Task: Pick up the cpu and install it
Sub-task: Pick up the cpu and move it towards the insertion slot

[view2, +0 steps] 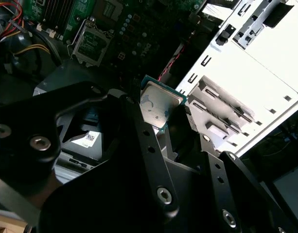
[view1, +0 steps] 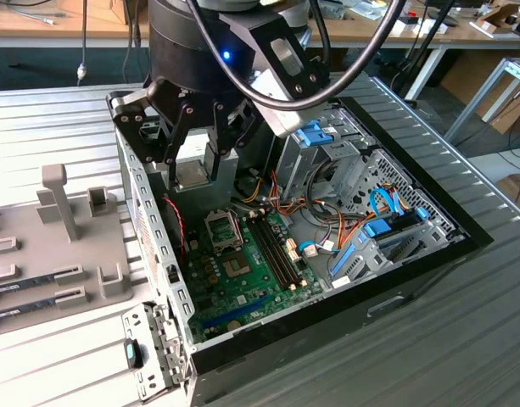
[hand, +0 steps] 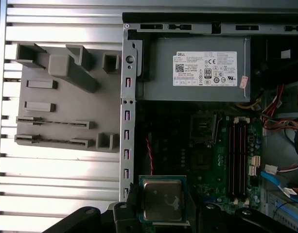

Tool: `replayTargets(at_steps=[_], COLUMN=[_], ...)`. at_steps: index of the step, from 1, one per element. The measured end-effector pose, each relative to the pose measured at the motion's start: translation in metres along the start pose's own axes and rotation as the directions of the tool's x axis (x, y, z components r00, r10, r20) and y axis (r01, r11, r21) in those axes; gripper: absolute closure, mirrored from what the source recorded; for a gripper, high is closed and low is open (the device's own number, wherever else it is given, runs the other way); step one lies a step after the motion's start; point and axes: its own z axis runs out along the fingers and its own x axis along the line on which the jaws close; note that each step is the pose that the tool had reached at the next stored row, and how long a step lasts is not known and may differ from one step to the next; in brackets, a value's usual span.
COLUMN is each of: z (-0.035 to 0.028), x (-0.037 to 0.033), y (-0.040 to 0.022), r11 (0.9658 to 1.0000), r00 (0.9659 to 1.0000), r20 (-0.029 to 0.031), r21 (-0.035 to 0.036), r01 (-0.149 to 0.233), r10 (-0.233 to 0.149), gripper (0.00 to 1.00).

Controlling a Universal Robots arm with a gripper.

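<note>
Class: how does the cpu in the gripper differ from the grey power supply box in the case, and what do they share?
The cpu is a small flat square; the power supply box is far larger and deeper. The cpu is clamped in the gripper over the open case; the power supply box sits inside it. The cpu has a green rim; the box bears a white label. Both have grey metal tops.

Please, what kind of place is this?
Probably a robotics lab or workshop for computer assembly: an open black desktop computer case sits on a ribbed grey metal table, a black robot gripper holds a small silvery square cpu over it, and wooden workbenches with cables stand behind.
</note>
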Motion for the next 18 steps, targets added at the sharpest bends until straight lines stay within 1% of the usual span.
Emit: replayTargets(at_steps=[11,18], z=[0.0042,0.0076], x=[-0.0039,-0.0075], y=[-0.0057,-0.0108], r11=[1.0,1.0], r00=[1.0,1.0], r20=[0.0001,0.0001], r21=[-0.0001,-0.0001], r01=[0.0,0.0], r10=[0.0,0.0], gripper=[0.53,0.53])
